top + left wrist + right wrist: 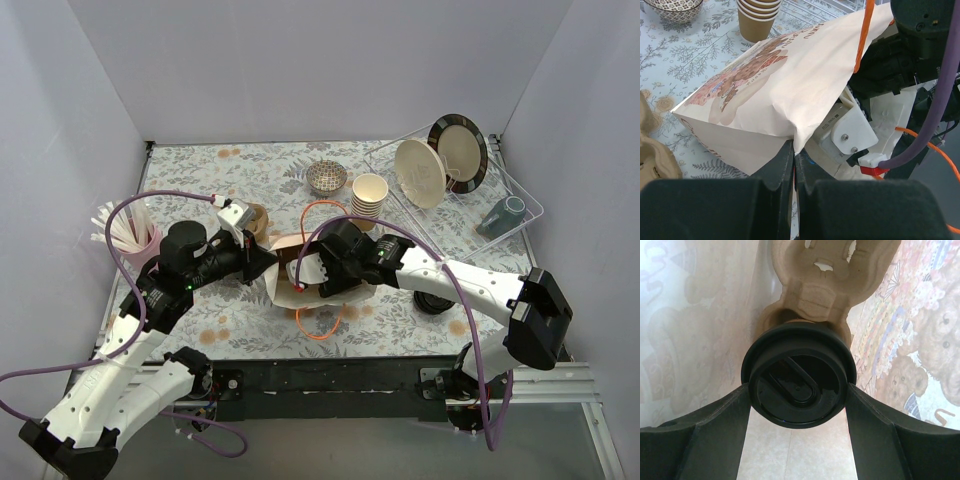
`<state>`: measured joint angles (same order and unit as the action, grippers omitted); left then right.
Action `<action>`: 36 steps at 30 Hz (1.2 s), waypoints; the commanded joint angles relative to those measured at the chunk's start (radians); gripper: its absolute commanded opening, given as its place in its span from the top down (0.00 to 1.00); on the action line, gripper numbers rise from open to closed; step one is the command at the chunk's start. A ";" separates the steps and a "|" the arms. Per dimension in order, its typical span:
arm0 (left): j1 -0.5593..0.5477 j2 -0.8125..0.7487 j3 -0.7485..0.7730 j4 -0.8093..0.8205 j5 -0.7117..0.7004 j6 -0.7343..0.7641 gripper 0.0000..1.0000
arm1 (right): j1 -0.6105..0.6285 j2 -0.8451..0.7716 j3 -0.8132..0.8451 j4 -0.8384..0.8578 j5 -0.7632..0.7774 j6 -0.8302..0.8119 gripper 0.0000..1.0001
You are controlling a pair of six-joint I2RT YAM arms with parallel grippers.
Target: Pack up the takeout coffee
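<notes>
left gripper (794,156): clenched on paper bag (785,75) edge, bottom centre | right gripper (798,390): grasping coffee cup (799,372) by lid, frame centre | cardboard tray (825,285): above cup

Looks like a robotics lab booth dressed as a kitchen. Boxed in by plain white walls (330,60), floral tablecloth (270,165) below. Plates (420,172) in a clear rack (522,182), purple cabling (165,193) looping about.
</notes>
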<state>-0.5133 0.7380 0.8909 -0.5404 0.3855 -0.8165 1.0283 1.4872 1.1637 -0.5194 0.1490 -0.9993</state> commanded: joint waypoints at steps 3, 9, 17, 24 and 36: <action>0.002 -0.011 0.005 0.011 0.018 0.013 1.00 | -0.020 0.013 0.022 0.016 0.011 0.018 0.85; 0.002 -0.006 0.005 0.013 0.019 0.011 1.00 | -0.025 0.008 0.031 0.015 0.001 0.013 0.84; 0.002 -0.006 -0.003 0.019 0.029 0.027 1.00 | -0.025 0.001 0.015 0.024 0.010 0.001 0.85; 0.001 -0.002 -0.023 0.014 0.032 0.043 1.00 | -0.024 -0.013 0.001 0.098 0.066 -0.010 0.87; 0.002 0.017 -0.018 0.025 0.021 0.051 1.00 | -0.024 -0.013 -0.004 0.128 0.061 -0.024 0.87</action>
<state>-0.5133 0.7555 0.8688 -0.5369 0.3904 -0.7765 1.0092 1.4876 1.1614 -0.4580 0.1860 -1.0016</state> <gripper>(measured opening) 0.010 0.773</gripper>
